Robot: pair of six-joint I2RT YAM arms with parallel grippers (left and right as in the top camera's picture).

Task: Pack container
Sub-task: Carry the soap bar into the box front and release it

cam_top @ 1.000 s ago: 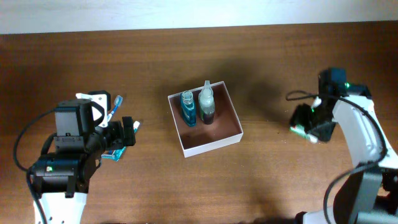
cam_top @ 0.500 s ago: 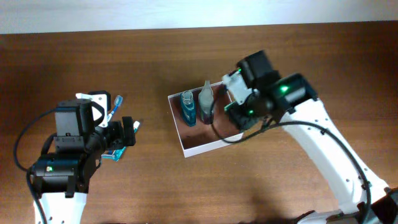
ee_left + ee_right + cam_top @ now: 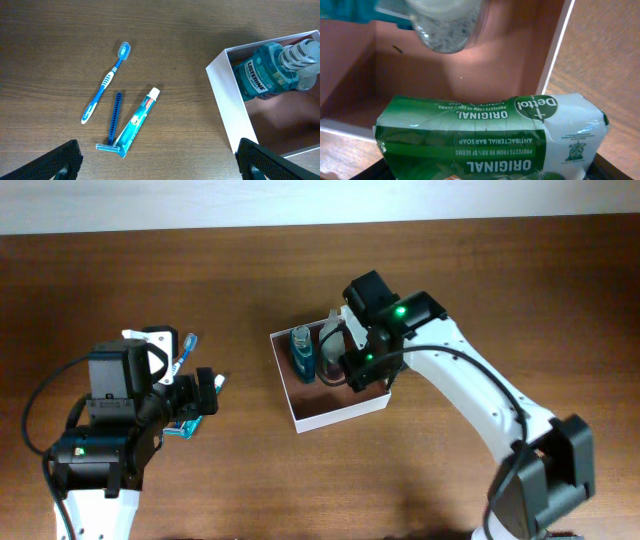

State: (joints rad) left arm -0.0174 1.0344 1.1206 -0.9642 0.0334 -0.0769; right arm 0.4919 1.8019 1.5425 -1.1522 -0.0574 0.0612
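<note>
Two arms reach over a brown table [image 3: 470,270]. Nearest, toward the near-left corner, the left gripper [image 3: 205,392] hovers with its jaws spread wide and nothing between them. Beside it, close to the left edge, a toothpaste [image 3: 137,121] and a razor [image 3: 114,122] lie side by side, meeting at one end. A toothbrush [image 3: 105,85] lies a little farther out, apart from both.

Around the middle of the tabletop sits the container [image 3: 335,417], open at the top, white-walled and reddish-brown inside. The right arm stretches to it from the near-right corner. The right gripper [image 3: 360,367] is clamped on a green soap [image 3: 490,135] and holds it over the container's right side. In the wrist view one end of the packet reaches past the white wall. The soap does not touch the floor of the container.

Farther in, against the container's far wall, a blue bottle [image 3: 302,352] and a clear bottle [image 3: 330,340] stand next to each other, the blue one toward the left edge. The near half of the floor is bare.
</note>
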